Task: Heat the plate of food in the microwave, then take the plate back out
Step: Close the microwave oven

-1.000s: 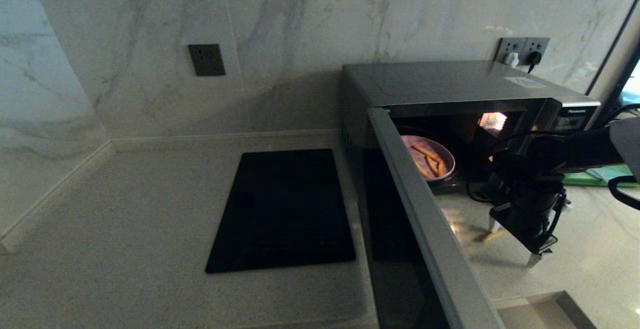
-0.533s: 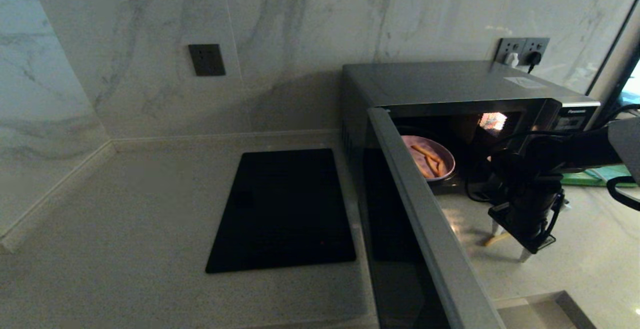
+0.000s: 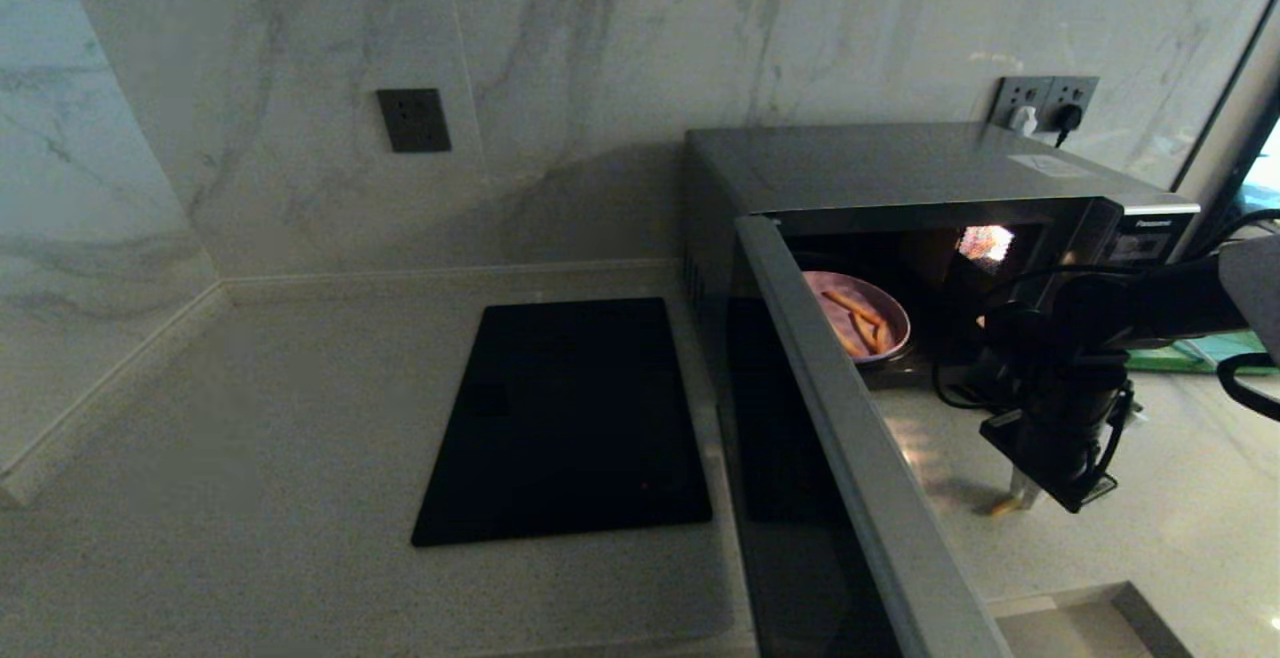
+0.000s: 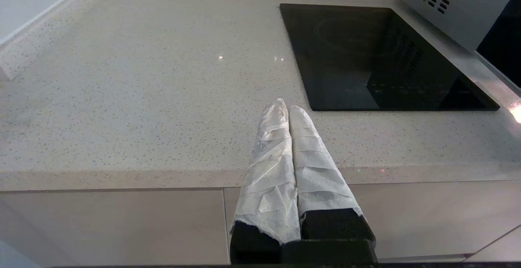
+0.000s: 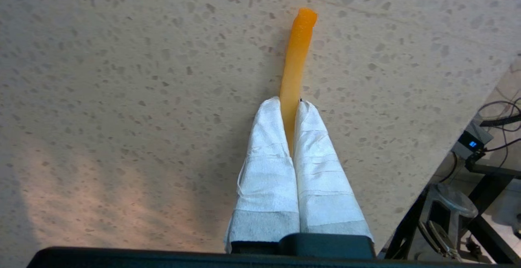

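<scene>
Pinching a stray fry [image 5: 294, 76] between our right claw [image 5: 290, 113] fingertips low over the tabletop [image 5: 122, 97], we judge it soft and light. Beyond this claw, the plate of food [image 3: 858, 318] sits inside the open microwave [image 3: 900, 168]; its rim offers the best hold. Our left claw [image 4: 285, 109] hangs closed, empty.

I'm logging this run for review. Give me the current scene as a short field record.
microwave: door open, interior lit
plate of food: inside the microwave
right claw: shut on a stray fry at the counter, in front of the microwave
left claw: shut, empty, near the counter edge
black slab: left of microwave
</scene>
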Tool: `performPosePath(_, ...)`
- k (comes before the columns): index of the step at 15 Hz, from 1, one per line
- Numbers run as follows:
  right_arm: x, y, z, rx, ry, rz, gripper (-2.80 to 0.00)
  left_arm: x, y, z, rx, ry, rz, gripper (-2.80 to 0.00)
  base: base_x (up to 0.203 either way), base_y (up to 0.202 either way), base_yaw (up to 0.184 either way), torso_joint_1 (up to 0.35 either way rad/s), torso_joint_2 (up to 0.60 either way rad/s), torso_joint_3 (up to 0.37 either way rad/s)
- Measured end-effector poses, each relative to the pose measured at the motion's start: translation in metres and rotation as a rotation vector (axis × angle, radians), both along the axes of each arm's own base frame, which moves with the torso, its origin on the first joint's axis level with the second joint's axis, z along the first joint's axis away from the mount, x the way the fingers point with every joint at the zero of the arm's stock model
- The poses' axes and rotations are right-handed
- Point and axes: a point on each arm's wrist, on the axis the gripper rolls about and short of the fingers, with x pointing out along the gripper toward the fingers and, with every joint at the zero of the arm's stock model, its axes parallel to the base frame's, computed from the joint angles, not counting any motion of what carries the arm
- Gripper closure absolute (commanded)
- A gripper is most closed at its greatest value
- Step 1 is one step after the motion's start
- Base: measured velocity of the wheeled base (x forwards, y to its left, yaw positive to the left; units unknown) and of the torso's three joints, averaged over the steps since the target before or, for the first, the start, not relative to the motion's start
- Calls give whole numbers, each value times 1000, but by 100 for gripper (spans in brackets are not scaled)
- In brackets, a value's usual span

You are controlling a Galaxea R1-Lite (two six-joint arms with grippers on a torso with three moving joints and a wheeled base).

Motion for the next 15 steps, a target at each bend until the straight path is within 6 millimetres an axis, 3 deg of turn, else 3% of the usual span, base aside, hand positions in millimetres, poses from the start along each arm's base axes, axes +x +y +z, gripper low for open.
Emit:
performPosePath(6,-9,0,8,1,2,-1,0,0,0,0,0,1,0,0,0,0,0,0,0,0)
performPosePath(15,4,10,59,-6,-194,48,0,0,0,0,0,1,0,0,0,0,0,0,0,0)
